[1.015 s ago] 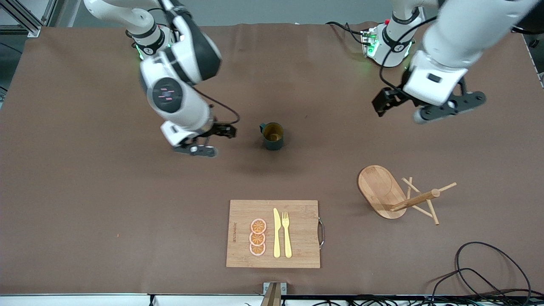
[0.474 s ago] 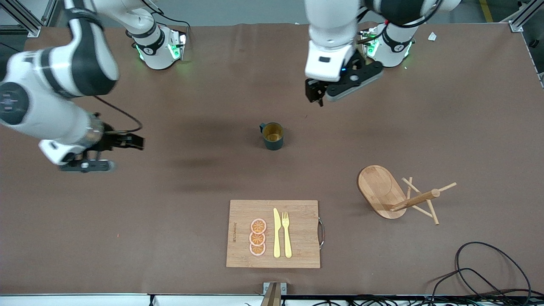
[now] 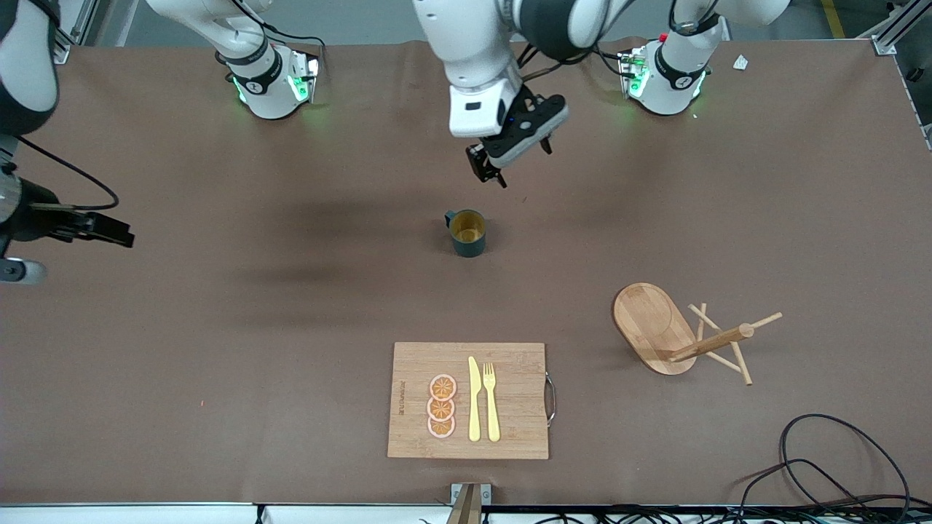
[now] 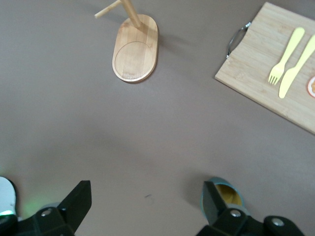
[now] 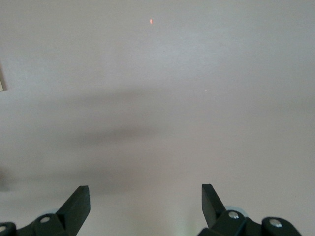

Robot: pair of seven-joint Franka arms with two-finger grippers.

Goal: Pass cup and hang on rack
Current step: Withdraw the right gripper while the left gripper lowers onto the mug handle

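The cup (image 3: 467,232) stands upright mid-counter (image 3: 218,364); the left end effector (image 3: 486,169) hangs above it; the rack (image 3: 681,336) stands nearer the camera.

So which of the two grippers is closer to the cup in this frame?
The left gripper, open, up in the air just by the cup. The right gripper, also open, is off at the right arm's end of the table.

We see a robotics lab: two white arm bases (image 3: 273,76) bolted on a table (image 3: 182,364) under brown cloth, aluminium framing (image 3: 892,33) at its corners, loose black cables (image 3: 837,466) trailing by its edge.
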